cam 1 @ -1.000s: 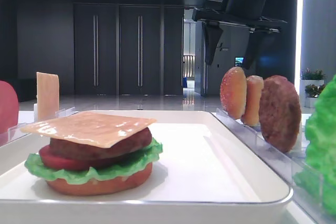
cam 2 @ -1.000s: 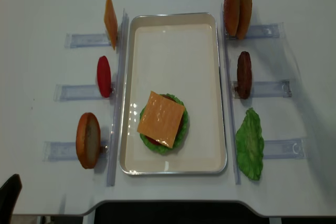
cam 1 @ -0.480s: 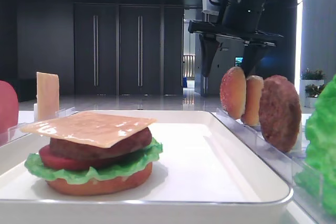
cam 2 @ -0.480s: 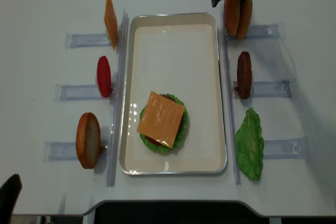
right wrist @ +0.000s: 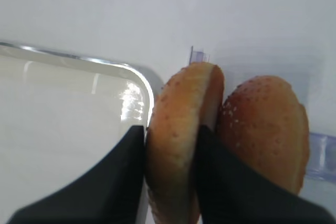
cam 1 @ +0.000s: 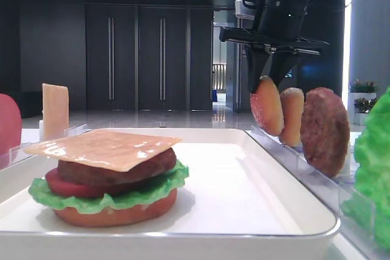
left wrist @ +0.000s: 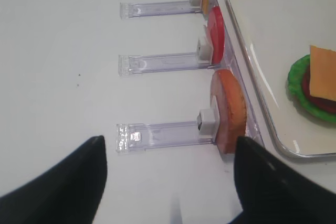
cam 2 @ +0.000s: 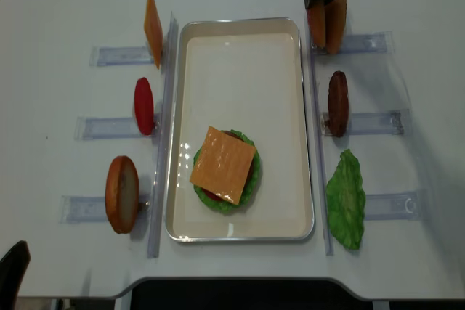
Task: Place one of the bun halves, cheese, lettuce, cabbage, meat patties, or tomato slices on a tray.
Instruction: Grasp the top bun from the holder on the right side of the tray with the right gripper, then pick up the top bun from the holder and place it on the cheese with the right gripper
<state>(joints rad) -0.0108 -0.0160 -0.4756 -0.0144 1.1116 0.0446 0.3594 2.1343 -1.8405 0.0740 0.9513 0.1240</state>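
Right arm reaches down from above at the far right corner of the table, wrist near vertical; its black right gripper [right wrist: 170, 174] is closed on the domed golden-brown speckled top bun [right wrist: 181, 135], one dark finger [right wrist: 118, 182] pressed on each face; the bun stands on edge, tilted a little toward the large white rectangular tray [cam 2: 240, 70], at the tray's far right corner; just beside it, on the outer side, a second speckled bun half [right wrist: 265, 129] stands upright in the clear plastic rack [cam 2: 367, 41].

On the tray's near half sits a stack: reddish-brown bottom bun [cam 1: 116, 211], green ruffled lettuce leaf [cam 1: 109, 196], red tomato slice [cam 1: 61, 184], dark brown meat patty [cam 1: 122, 172], glossy tan-orange cheese square [cam 1: 103, 147] on top.

Left gripper [left wrist: 168, 182] hovers low over the white tabletop [left wrist: 63, 66] at the near left, black fingers [left wrist: 63, 182] spread wide, nothing between them.
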